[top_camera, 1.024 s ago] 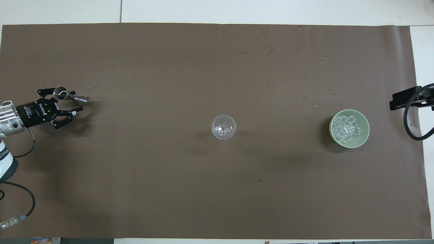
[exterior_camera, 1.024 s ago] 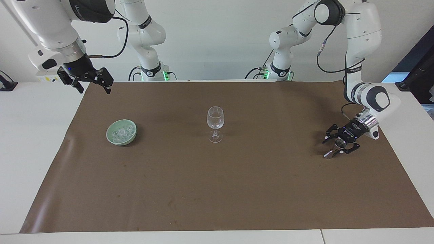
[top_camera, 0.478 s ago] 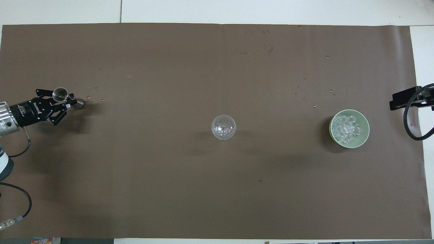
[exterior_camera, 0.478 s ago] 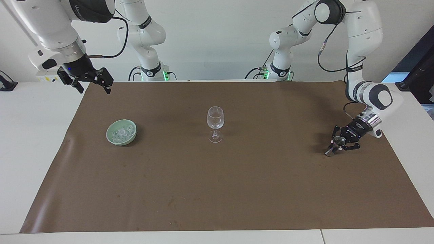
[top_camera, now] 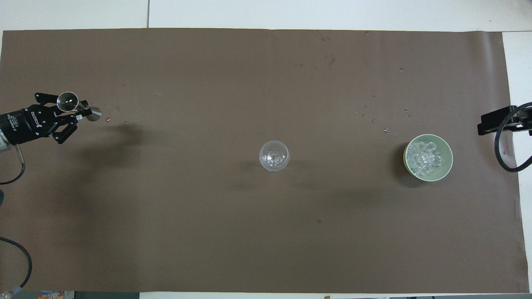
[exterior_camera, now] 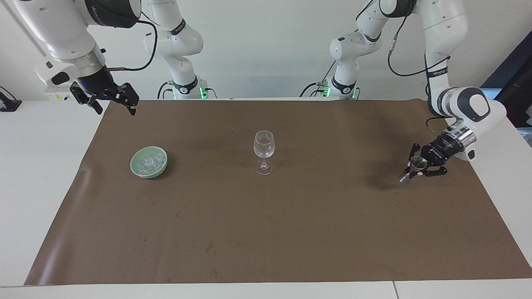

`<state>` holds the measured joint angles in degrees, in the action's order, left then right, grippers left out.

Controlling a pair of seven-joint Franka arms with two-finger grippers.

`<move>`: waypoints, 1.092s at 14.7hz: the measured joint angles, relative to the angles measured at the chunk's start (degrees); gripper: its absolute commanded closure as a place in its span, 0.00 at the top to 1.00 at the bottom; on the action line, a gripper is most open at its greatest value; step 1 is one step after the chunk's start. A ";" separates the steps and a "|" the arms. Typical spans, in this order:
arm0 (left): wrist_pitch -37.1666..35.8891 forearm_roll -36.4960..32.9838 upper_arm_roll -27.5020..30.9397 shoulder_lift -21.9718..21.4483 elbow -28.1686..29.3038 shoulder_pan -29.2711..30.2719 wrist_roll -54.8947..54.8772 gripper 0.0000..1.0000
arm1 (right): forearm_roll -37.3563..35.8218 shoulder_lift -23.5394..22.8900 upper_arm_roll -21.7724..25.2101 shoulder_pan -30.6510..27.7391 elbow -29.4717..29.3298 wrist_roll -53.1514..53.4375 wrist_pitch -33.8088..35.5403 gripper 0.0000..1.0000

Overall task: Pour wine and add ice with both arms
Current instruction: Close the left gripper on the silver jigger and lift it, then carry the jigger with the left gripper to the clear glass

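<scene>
A clear wine glass [exterior_camera: 264,145] [top_camera: 274,156] stands upright mid-table on the brown paper. The ice [exterior_camera: 149,162] [top_camera: 426,158] is heaped in a pale green bowl [exterior_camera: 147,173] [top_camera: 449,160] toward the right arm's end. My left gripper [exterior_camera: 417,165] [top_camera: 76,112] is shut on a small metal jigger [exterior_camera: 405,177] [top_camera: 67,100], holding it tilted well above the paper at the left arm's end. My right gripper [exterior_camera: 115,109] hangs open and empty over the table corner at its own end, waiting. No wine is in view.
The brown paper [exterior_camera: 291,232] covers most of the white table. Small droplets or crumbs [top_camera: 374,114] dot the paper near the bowl and near the jigger.
My left gripper closed on the jigger and raised it off the paper, drawing back slightly toward its end of the table. The right arm, glass and bowl have not moved.
</scene>
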<state>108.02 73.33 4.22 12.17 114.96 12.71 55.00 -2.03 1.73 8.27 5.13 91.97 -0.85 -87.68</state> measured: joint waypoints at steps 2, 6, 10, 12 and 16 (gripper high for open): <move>0.13 -0.01 -0.04 -3.61 0.80 -4.40 5.17 0.00 | 0.00 0.00 0.00 0.00 0.00 0.00 0.00 1.00; 1.74 -0.71 -0.07 -8.27 1.41 -12.77 12.86 0.00 | 0.00 0.00 0.00 0.00 0.00 0.00 0.00 1.00; 6.28 -2.19 -0.20 -9.89 1.55 -21.65 18.44 0.00 | 0.00 0.00 0.00 0.00 0.00 0.00 0.00 1.00; 11.48 -2.74 -0.28 -10.10 1.62 -26.94 21.51 0.00 | 0.00 0.00 0.00 0.00 0.00 0.00 0.00 1.00; 18.64 -5.66 -0.40 -10.10 1.87 -36.22 24.88 0.00 | 0.00 0.00 0.00 0.00 0.00 0.00 0.00 1.00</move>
<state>126.67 67.67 3.82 2.07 116.83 -23.50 79.88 -2.03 1.73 8.27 5.12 91.97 -0.85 -87.68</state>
